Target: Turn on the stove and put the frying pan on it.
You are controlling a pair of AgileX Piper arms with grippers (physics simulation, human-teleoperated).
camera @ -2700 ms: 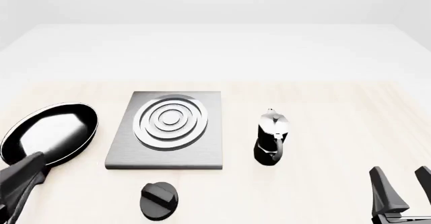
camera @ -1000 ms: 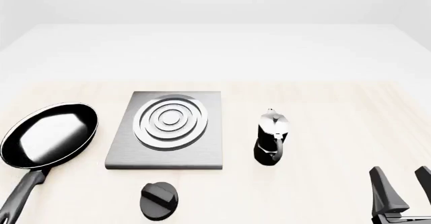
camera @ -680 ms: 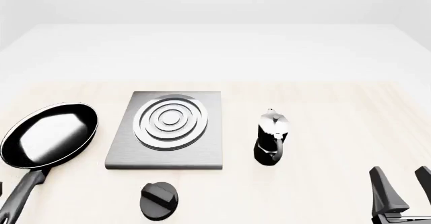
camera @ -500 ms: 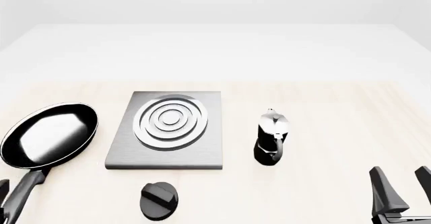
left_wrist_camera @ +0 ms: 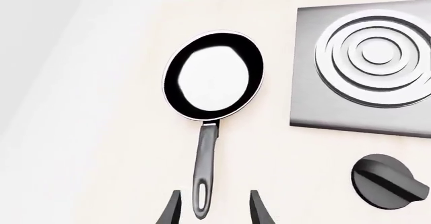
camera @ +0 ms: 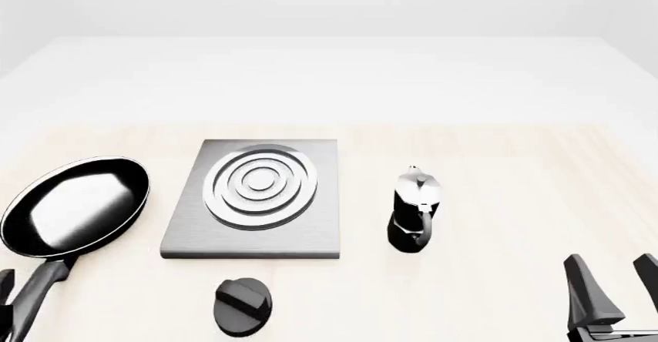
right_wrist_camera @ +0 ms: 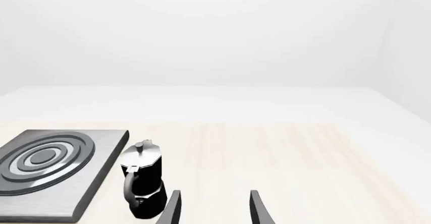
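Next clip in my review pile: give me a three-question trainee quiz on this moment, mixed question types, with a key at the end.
1. True or false: the frying pan already sits on the stove.
2. Multiple choice: the end of the pan's handle lies
A. between the open fingers of the left gripper
B. under the moka pot
C. on the knob
3. Fill in: the right gripper is ____, with nothing between its fingers.

Key
1. False: the pan lies on the table to the left of the stove.
2. A
3. open
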